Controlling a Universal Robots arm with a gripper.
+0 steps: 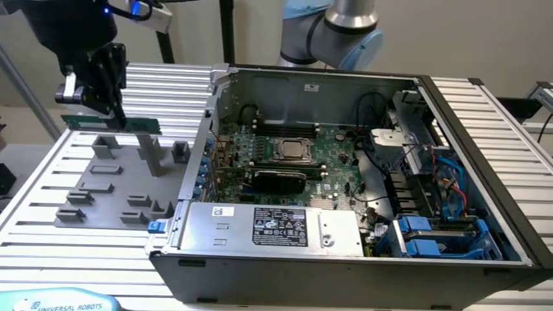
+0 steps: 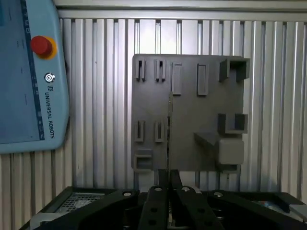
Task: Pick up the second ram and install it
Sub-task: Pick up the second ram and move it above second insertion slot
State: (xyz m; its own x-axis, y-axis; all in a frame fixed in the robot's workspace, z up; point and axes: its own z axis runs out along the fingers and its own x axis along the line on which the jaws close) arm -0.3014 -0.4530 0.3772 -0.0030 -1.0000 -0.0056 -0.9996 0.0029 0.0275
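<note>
While above the gray tray, second ram in gripper

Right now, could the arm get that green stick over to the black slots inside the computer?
Probably yes: the case lies open and nothing covers the black slots. The fingers grip the second ram above the grey tray, at the exterior view's left.

The light-blue teach pendant carries the brand lettering "UNIVERSAL ROBOTS" beside a round logo. The exterior view shows this lettering on the pendant at the near edge of the bench. The black label on the power supply is too small to read.
</note>
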